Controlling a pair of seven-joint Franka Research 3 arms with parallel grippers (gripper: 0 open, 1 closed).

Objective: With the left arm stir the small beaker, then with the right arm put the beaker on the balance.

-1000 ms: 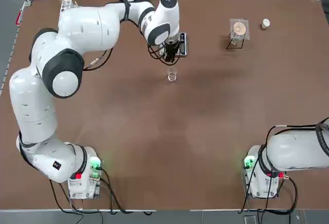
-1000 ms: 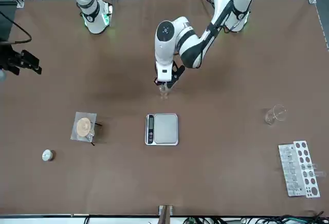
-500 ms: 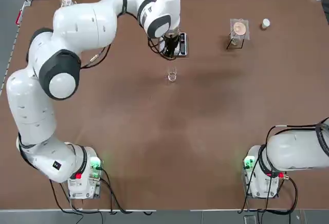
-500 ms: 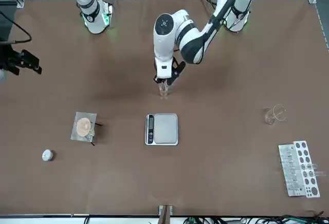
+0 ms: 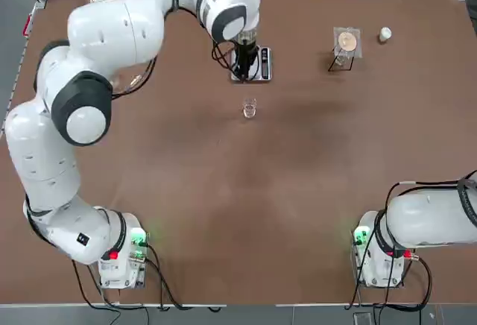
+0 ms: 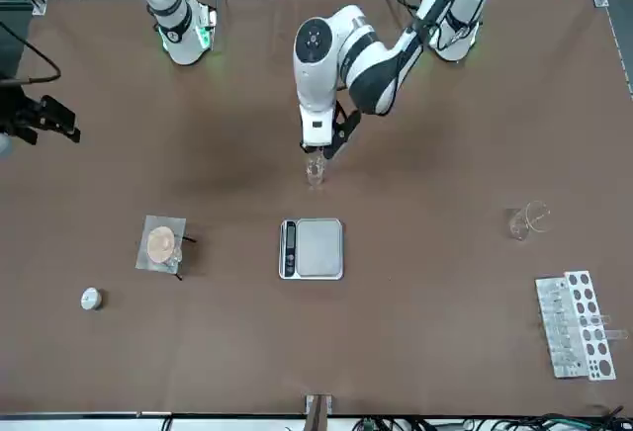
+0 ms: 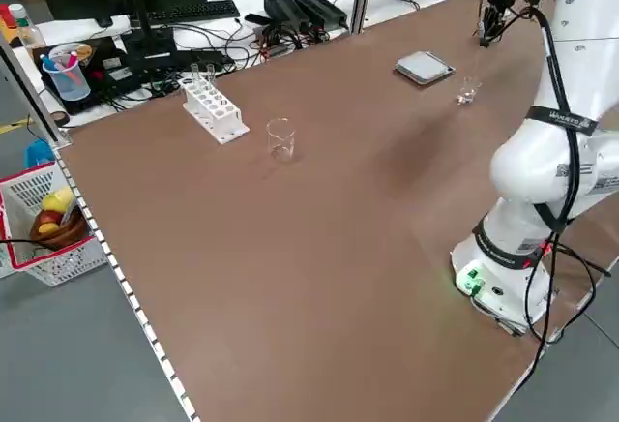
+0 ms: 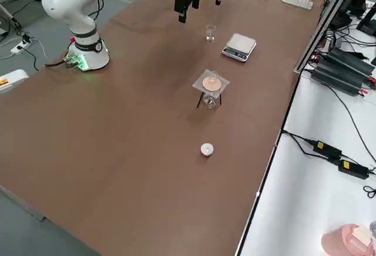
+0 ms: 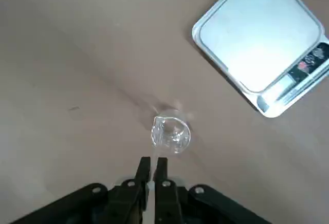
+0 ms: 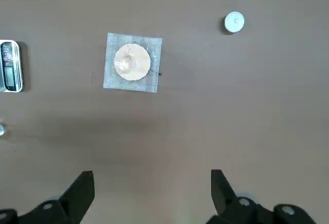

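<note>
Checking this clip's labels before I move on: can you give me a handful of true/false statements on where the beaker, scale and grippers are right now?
1. The small beaker sits on the balance. False: it stands on the table, apart from the balance.
2. The left gripper hangs above the small beaker, fingers nearly together. True.
3. The right gripper is shut. False: its fingers are wide apart.
4. The balance's plate is bare. True.
5. A white test-tube rack lies on the table. True.
</note>
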